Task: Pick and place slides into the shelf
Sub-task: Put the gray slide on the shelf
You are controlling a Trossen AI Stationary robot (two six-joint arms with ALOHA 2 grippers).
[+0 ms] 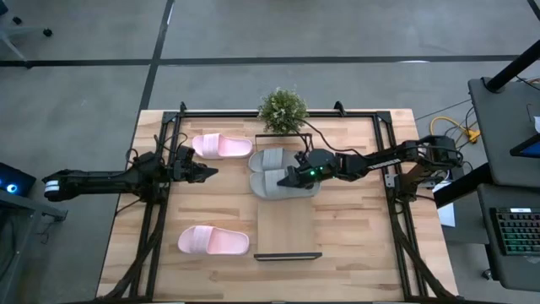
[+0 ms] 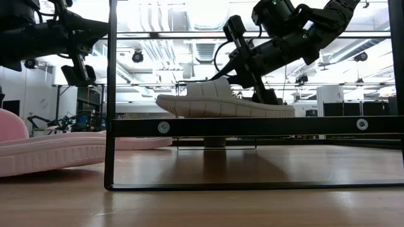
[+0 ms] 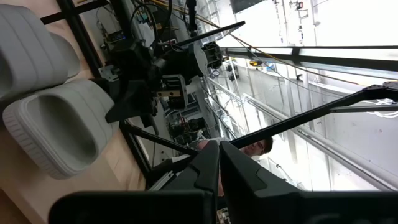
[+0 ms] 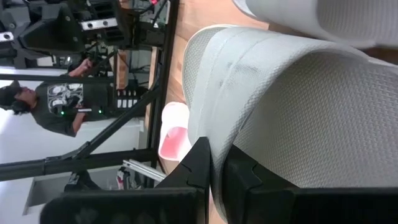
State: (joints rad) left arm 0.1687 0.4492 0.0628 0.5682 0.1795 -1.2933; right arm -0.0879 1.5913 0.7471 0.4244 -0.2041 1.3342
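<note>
counter carries the shelf, long axis running away from the plant, far wire rim right below the plant

two grey slides sit at the shelf's plant end: grey slide A nearest the plant, grey slide B just beside it on the side away from the plant. pink slide 1 lies on the counter left of the shelf, level with slide A; pink slide 2 left of the shelf's other end, well away from the plant

right end effector is over slide B; right wrist view shows its fingers pinched on the strap. low view has B looking lifted, sole roughly level, though I can't tell for sure it's off the board

left end effector hangs between the two pinks, fingers together on nothing

step in hand, my read: seat B beside A. Keep the sole level, line it up parallel to A with a small gap, lower till flat on the board, then release so the strap doesn't drag it askew. Leave the rest of the shelf for the pinks

no legible brands, labels or text
</note>
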